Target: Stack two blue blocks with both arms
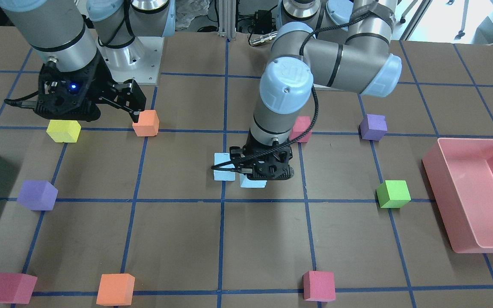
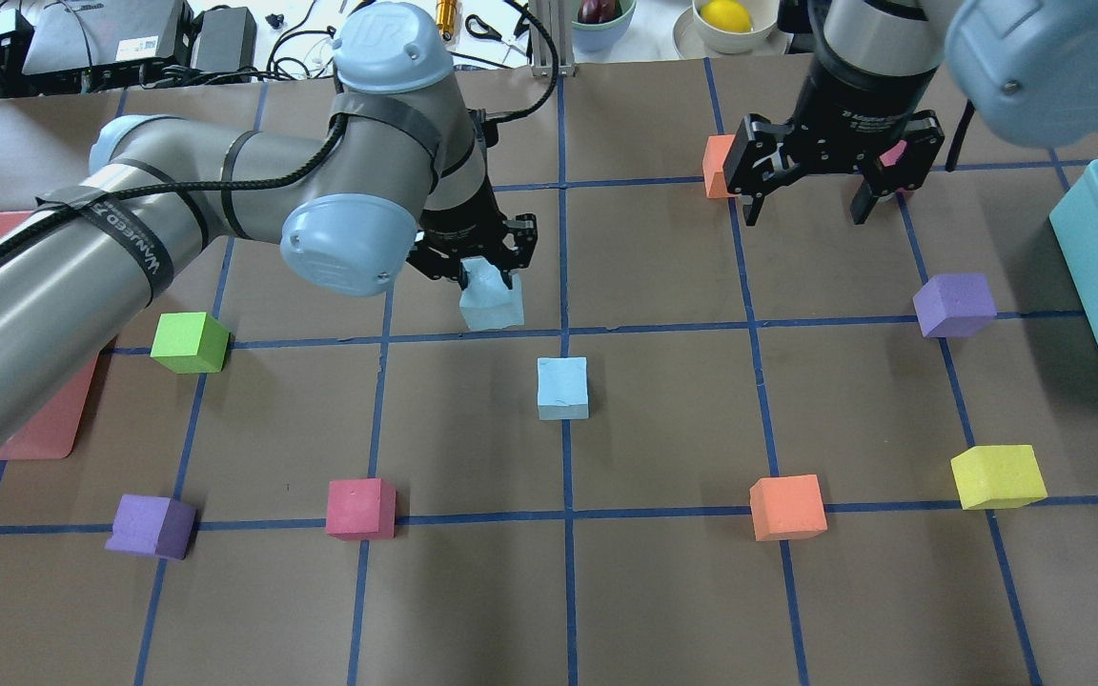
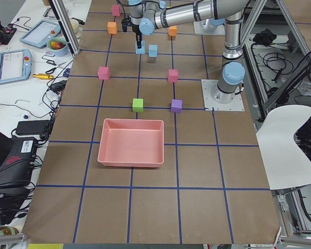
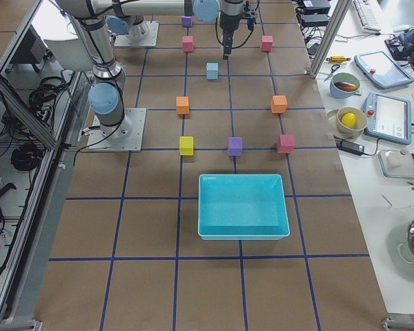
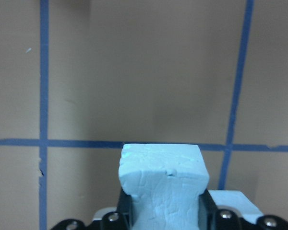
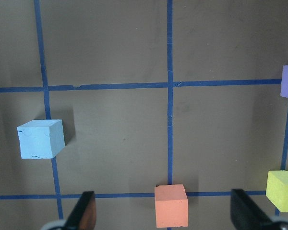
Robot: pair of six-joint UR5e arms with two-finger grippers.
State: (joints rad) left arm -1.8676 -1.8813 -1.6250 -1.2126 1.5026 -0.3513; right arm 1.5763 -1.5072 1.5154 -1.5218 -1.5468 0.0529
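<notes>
Fingers, left: your left fingers (image 2: 518, 257) are drawn in narrow on the held blue block (image 5: 163, 184). They pinch two opposite side faces, which leaves its underside free to land flat.
Held block, place: just beside the resting blue block (image 2: 562, 388) and apart from it, on the side away from the robot's base and toward the robot's left. It is well clear of the surface (image 2: 663, 591).
Fingers, right: your right fingers (image 6: 85, 213) are spread wide and empty. They are high up and well apart from the resting blue block, on its robot's-right side, over an orange block (image 6: 170, 205). They are moving.
Resting block, why there: it sits flat with its top bare, likely the stack's base.
Pointing: both are cubes, so neither has a long axis. The held one hangs upright, its front edge parallel to the blue tape line (image 5: 86, 143). The resting one sits square to the grid.
</notes>
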